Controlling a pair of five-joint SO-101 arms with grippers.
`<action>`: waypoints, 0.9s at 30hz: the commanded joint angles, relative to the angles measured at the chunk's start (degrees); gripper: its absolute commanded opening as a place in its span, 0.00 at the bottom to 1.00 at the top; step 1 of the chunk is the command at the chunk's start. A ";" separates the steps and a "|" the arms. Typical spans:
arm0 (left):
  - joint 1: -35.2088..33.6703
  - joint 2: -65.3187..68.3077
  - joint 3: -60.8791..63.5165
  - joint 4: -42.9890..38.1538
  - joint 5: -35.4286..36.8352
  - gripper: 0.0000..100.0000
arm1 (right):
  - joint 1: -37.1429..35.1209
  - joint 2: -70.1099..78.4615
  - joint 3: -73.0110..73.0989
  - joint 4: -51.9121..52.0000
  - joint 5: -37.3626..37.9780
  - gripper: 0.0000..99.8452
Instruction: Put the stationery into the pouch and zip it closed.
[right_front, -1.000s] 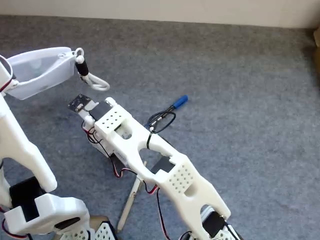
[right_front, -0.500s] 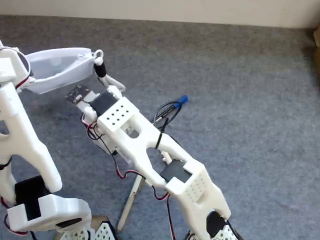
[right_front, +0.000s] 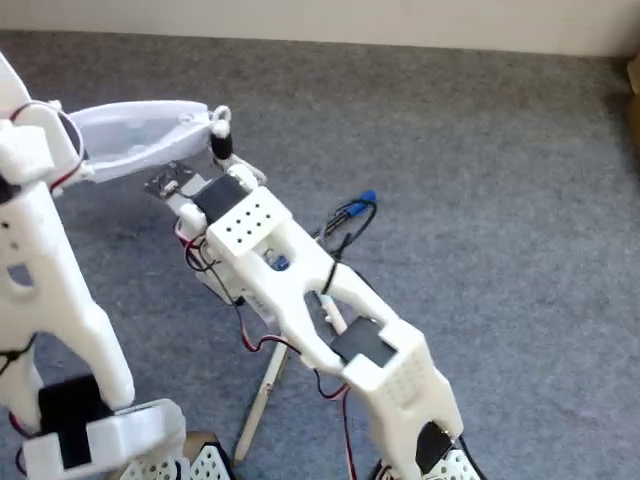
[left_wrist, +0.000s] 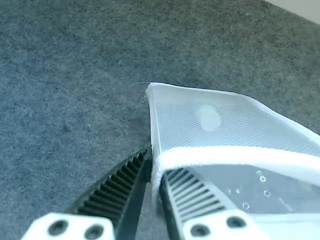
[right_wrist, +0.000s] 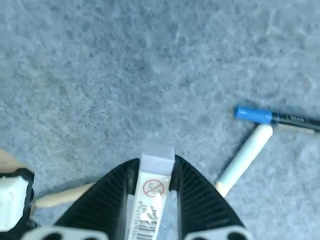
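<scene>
Left pincer (left_wrist: 152, 162) clamped on translucent striped pouch (left_wrist: 215, 120), right pincer (right_wrist: 156, 161) pinching white labelled block (right_wrist: 152, 195) — above nubbly grey carpet (right_wrist: 100, 60).

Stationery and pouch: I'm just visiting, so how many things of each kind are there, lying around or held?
pouch: 1
blue-capped pen: 1
white marker: 1
wood-coloured stick: 1
small labelled block, held in the right gripper: 1
Total: 5
</scene>
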 joint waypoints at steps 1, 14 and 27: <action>1.71 -8.13 1.71 0.00 0.44 0.01 | 1.63 -9.63 4.35 0.92 0.35 0.00; 10.42 -10.33 7.96 0.00 1.67 0.01 | 6.29 -32.48 22.37 -3.12 0.79 0.00; 10.51 -10.33 12.62 0.00 2.37 0.01 | 8.40 -53.67 39.78 -21.14 0.44 0.00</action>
